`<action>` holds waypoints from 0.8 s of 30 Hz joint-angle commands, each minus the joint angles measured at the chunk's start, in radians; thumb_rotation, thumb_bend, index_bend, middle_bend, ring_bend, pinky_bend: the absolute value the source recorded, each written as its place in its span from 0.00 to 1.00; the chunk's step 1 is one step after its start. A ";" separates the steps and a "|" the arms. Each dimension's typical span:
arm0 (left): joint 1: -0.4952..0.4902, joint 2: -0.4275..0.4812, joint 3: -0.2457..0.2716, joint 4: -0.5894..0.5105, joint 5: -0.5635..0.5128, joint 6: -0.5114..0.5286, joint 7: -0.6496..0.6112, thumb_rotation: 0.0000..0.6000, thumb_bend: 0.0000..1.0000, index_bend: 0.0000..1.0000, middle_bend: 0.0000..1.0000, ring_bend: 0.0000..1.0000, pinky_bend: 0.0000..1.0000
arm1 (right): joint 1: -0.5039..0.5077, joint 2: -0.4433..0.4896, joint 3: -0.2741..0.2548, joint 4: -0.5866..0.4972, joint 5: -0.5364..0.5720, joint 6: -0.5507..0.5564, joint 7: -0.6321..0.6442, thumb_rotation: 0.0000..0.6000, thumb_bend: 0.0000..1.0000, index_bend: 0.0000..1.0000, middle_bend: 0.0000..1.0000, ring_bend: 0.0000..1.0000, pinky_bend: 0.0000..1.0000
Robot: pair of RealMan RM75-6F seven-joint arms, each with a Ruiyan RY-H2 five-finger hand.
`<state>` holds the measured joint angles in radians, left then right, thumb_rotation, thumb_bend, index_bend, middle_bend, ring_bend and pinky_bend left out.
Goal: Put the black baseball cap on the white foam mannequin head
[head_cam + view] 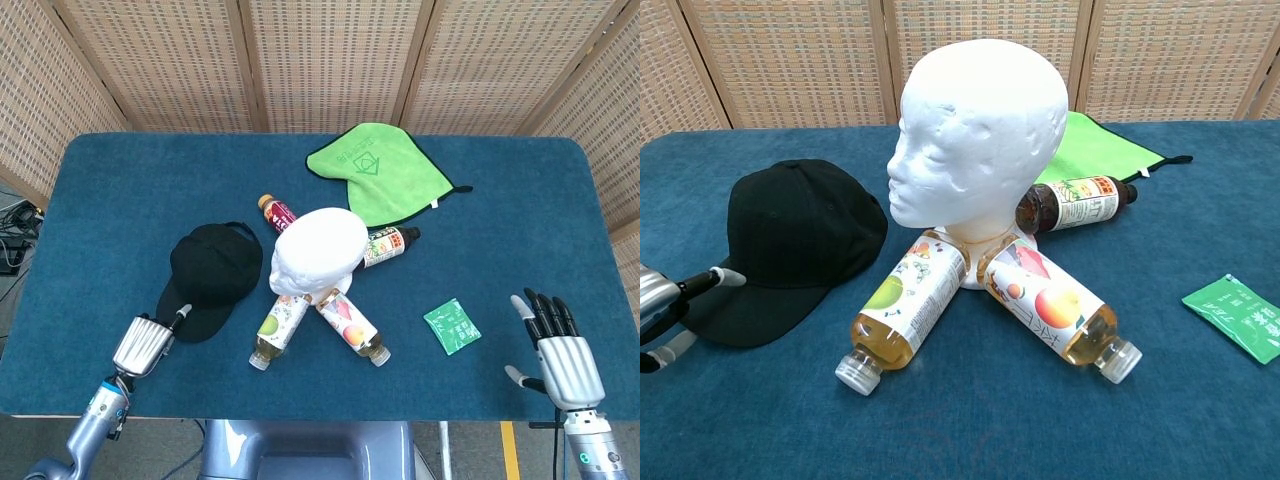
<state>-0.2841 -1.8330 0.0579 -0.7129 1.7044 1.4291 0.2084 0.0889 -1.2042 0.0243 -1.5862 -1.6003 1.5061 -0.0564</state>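
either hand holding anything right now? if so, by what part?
Nothing is clearly held. The left hand is at the brim of the black cap, one finger over its edge, but a closed pinch cannot be told. The right hand is open, empty.

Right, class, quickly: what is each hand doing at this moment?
Left hand: at the brim of the black cap, fingers apart, nothing gripped; open.
Right hand: fingers spread, holding nothing; open.

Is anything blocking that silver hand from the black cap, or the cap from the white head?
Nothing visible does. The left hand is already at the brim of the black cap. The white foam head stands just beside it, its top bare; the bottles lie low around its base.
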 commanded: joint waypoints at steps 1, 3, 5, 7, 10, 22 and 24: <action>-0.007 -0.022 -0.004 0.030 -0.003 0.000 -0.006 1.00 0.46 0.23 0.86 0.86 0.79 | 0.000 0.001 0.001 0.001 0.003 0.000 0.004 1.00 0.06 0.05 0.00 0.00 0.00; -0.010 -0.035 -0.005 0.049 -0.006 -0.001 -0.013 1.00 0.46 0.24 0.86 0.86 0.79 | 0.000 0.001 0.002 0.002 0.004 -0.001 0.007 1.00 0.06 0.05 0.00 0.00 0.00; -0.014 -0.046 -0.007 0.069 -0.010 -0.003 -0.017 1.00 0.46 0.24 0.86 0.86 0.79 | 0.000 0.001 0.002 0.003 0.002 0.000 0.008 1.00 0.06 0.05 0.00 0.00 0.00; -0.018 -0.055 -0.007 0.086 -0.012 -0.008 -0.020 1.00 0.46 0.24 0.86 0.86 0.79 | 0.000 0.001 0.002 0.003 0.002 0.001 0.009 1.00 0.06 0.05 0.00 0.00 0.00; -0.023 -0.070 -0.007 0.118 -0.012 -0.002 -0.023 1.00 0.46 0.26 0.86 0.86 0.79 | -0.001 0.001 0.004 0.003 0.003 0.003 0.012 1.00 0.06 0.05 0.00 0.00 0.00; -0.067 -0.183 -0.032 0.336 -0.009 0.080 -0.035 1.00 0.45 0.43 0.89 0.89 0.80 | 0.001 -0.008 0.003 0.016 -0.011 0.011 0.015 1.00 0.06 0.05 0.00 0.00 0.00; -0.083 -0.196 -0.033 0.376 -0.007 0.076 -0.021 1.00 0.45 0.46 0.90 0.90 0.81 | 0.002 -0.010 0.002 0.018 -0.012 0.010 0.014 1.00 0.06 0.05 0.00 0.00 0.00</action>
<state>-0.3479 -2.0103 0.0299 -0.3724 1.6964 1.5036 0.1775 0.0902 -1.2138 0.0266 -1.5680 -1.6121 1.5166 -0.0424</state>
